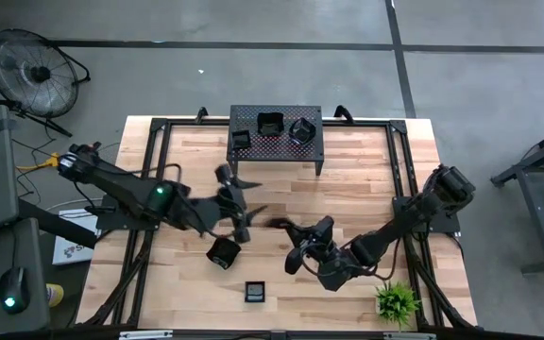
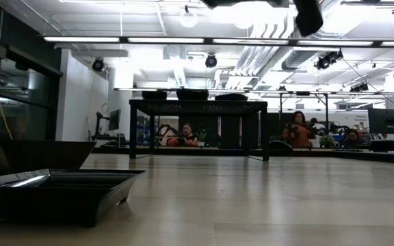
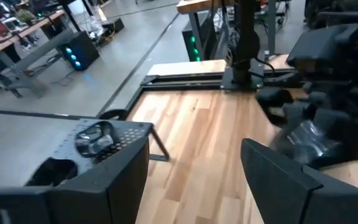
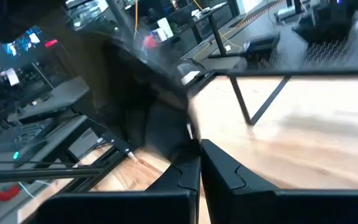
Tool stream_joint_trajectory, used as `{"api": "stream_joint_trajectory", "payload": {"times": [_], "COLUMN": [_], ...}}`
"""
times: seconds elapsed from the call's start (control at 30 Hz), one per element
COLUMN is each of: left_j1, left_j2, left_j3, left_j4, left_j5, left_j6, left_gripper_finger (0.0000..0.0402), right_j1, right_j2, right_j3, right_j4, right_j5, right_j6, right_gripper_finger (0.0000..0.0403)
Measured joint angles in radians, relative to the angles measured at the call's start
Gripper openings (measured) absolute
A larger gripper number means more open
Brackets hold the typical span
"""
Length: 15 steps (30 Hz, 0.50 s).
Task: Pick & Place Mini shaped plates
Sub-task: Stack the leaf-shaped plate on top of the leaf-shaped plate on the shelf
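My right gripper (image 1: 289,228) is above the table's middle, shut on a small glossy black plate (image 1: 275,224), which also shows in the left wrist view (image 3: 303,138). My left gripper (image 1: 244,203) stands just left of that plate, open, with nothing between its fingers (image 3: 104,186). Two more mini plates lie flat on the wood: a rounded one (image 1: 223,251) and a square one (image 1: 255,292) near the front edge. Three plates (image 1: 270,123) rest on top of the black perforated stand (image 1: 276,144) at the far edge. My right gripper holds the plate by its rim (image 4: 188,134), pinched between the two shut fingers (image 4: 229,177). The fingers come nearly level from the table's right side. The plate is lifted clear of the table, tilted, and sticks out beyond the fingertips toward my left gripper.
A small green plant (image 1: 397,300) stands at the near right corner. Black frame rails (image 1: 399,179) run along the table's left and right sides. In the low view a plate (image 2: 53,191) lies close to the lens at the near left. People sit at desks beyond the table.
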Motion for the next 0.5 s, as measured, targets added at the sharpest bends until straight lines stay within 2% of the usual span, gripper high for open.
{"api": "stream_joint_trajectory", "payload": {"times": [0.2,0.33,0.5], "left_j1": [-0.006,-0.029,-0.065], "left_j2": [-0.090,-0.135,-0.146], "left_j3": [0.000,0.002,0.001], "left_j4": [-0.089,-0.095,-0.103], "left_j5": [-0.012,-0.057,-0.107], "left_j6": [-0.006,-0.006,-0.004], "left_gripper_finger": [0.0248,0.0248,0.0248], "right_j1": [-0.021,-0.050,-0.114], "right_j2": [-0.102,-0.179,-0.287], "right_j3": [-0.001,-0.002,-0.002], "right_j4": [-0.116,-0.199,-0.386], "right_j5": [-0.004,-0.030,-0.084], "right_j6": [0.015,0.026,0.119], "right_gripper_finger": [0.0000,0.0000,0.0000]}}
